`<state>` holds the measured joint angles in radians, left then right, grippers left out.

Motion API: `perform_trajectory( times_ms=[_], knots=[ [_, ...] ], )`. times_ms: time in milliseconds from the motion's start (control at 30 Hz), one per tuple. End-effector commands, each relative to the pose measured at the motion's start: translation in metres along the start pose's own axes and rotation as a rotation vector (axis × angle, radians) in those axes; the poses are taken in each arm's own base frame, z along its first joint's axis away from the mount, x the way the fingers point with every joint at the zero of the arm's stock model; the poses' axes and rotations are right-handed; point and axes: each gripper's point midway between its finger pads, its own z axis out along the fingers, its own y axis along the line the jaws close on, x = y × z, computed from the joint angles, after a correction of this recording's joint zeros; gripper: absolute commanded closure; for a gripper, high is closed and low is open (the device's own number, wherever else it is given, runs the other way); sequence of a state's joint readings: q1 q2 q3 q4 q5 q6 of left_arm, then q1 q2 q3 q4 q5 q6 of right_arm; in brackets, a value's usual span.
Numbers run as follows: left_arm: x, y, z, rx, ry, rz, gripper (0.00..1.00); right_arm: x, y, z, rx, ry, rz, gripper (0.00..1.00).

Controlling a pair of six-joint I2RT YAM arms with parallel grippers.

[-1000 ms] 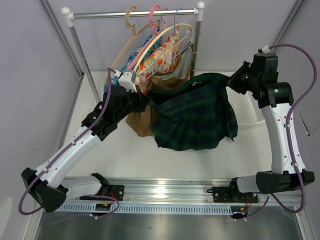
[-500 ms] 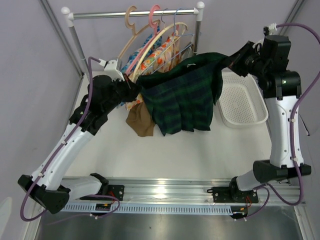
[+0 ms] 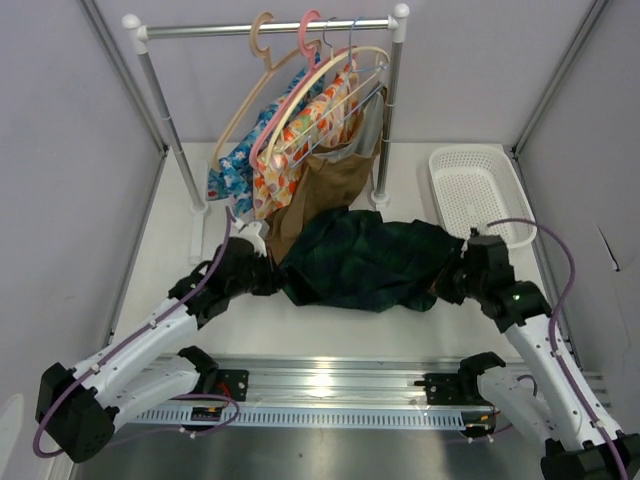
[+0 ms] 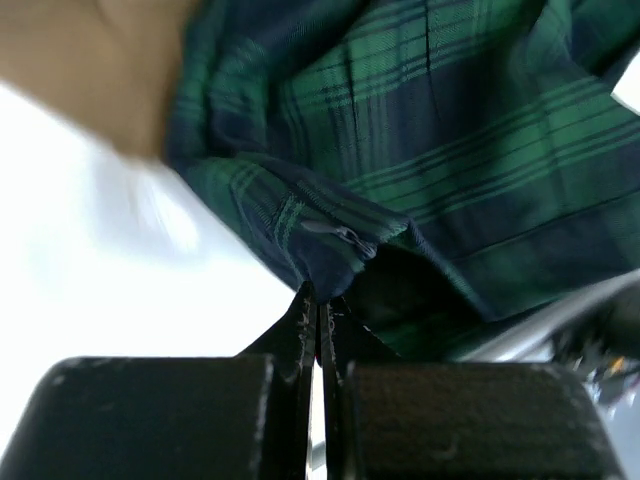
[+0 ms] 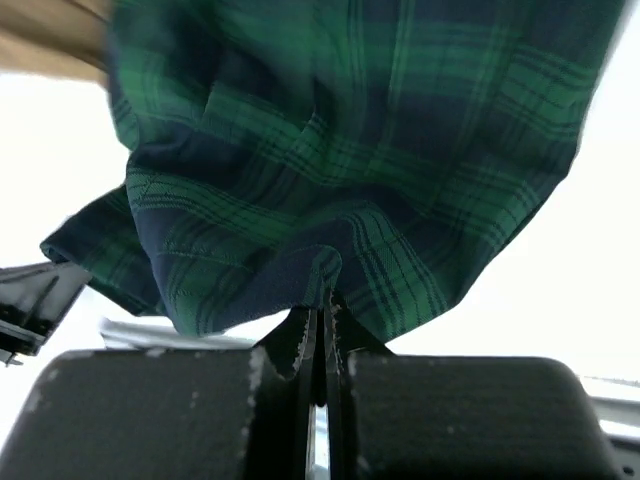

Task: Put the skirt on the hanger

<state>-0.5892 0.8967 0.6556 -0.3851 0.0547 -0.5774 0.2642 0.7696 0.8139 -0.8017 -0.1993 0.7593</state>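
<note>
skirt (image 3: 365,260) slung between left gripper (image 4: 318,305) and right gripper (image 5: 322,305), edges pinched in jaws

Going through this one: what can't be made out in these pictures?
Left gripper, right gripper: fingertips buried in skirt folds, top view.
Hanger: hook lost among neighbouring hangers, top view; outside both wrist views.
Skirt outline: cut off by frame edges, both wrist views.
Tan cloth, left wrist view's top left: blurred.

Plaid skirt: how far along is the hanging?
Done: left end effector and right end effector are each shut on the dark green and navy plaid cloth skirt. In hand: it spans between them, low by the table. Remaining: getting it onto the pale cream plastic hanger on the rail.
</note>
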Motion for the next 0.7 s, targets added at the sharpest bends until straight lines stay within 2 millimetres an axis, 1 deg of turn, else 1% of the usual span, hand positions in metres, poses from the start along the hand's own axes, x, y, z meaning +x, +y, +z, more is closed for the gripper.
perform_trajectory(
  times_ms=[0, 33, 67, 100, 133, 167, 200, 233, 267, 300, 333, 367, 400, 433, 467, 500, 533, 667],
  knots=[
    [0.021, 0.001, 0.008, -0.001, 0.003, -0.104, 1.0, 0.016, -0.014, 0.015, 0.024, -0.017, 0.056, 1.0],
    [0.021, 0.001, 0.01, -0.002, -0.004, -0.115, 1.0, 0.024, -0.02, 0.019, 0.044, 0.001, 0.053, 1.0],
    [0.039, 0.011, 0.015, -0.019, 0.029, -0.125, 1.0, 0.028, -0.025, 0.023, 0.057, 0.007, 0.058, 1.0],
    [0.043, 0.012, 0.017, -0.019, 0.037, -0.14, 1.0, 0.037, -0.037, 0.03, 0.087, 0.033, 0.06, 1.0],
    [0.046, 0.013, 0.02, -0.016, 0.041, -0.148, 1.0, 0.042, -0.042, 0.033, 0.098, 0.044, 0.064, 0.99],
    [0.056, 0.019, 0.022, -0.028, 0.061, -0.151, 1.0, 0.043, -0.045, 0.035, 0.104, 0.045, 0.061, 0.96],
    [0.058, 0.019, 0.023, -0.031, 0.065, -0.158, 1.0, 0.049, -0.052, 0.038, 0.12, 0.059, 0.061, 0.95],
    [0.064, 0.024, 0.024, -0.047, 0.076, -0.162, 1.0, 0.051, -0.053, 0.039, 0.119, 0.063, 0.057, 0.91],
    [0.064, 0.025, 0.023, -0.051, 0.075, -0.162, 0.99, 0.052, -0.055, 0.039, 0.118, 0.066, 0.054, 0.87],
    [0.067, 0.028, 0.022, -0.059, 0.077, -0.164, 0.94, 0.054, -0.056, 0.039, 0.122, 0.067, 0.05, 0.82],
    [0.066, 0.027, 0.02, -0.052, 0.069, -0.163, 0.84, 0.054, -0.054, 0.037, 0.109, 0.06, 0.045, 0.7],
    [0.068, 0.028, 0.018, -0.057, 0.072, -0.161, 0.79, 0.055, -0.054, 0.036, 0.105, 0.061, 0.036, 0.65],
    [0.064, 0.027, 0.014, -0.055, 0.066, -0.151, 0.72, 0.054, -0.051, 0.033, 0.091, 0.057, 0.024, 0.55],
    [0.063, 0.026, 0.012, -0.052, 0.065, -0.142, 0.61, 0.054, -0.048, 0.031, 0.081, 0.056, 0.018, 0.52],
    [0.059, 0.024, 0.008, -0.043, 0.053, -0.125, 0.6, 0.055, -0.044, 0.03, 0.065, 0.061, 0.005, 0.48],
    [0.055, 0.029, 0.005, -0.074, 0.036, -0.116, 0.59, 0.057, -0.041, 0.029, 0.052, 0.069, -0.007, 0.46],
    [0.05, 0.026, 0.002, -0.068, 0.026, -0.104, 0.55, 0.057, -0.034, 0.025, 0.026, 0.074, -0.022, 0.41],
    [0.042, 0.024, -0.008, -0.075, 0.019, -0.073, 0.49, 0.062, -0.022, 0.019, 0.011, 0.095, -0.08, 0.37]
  ],
)
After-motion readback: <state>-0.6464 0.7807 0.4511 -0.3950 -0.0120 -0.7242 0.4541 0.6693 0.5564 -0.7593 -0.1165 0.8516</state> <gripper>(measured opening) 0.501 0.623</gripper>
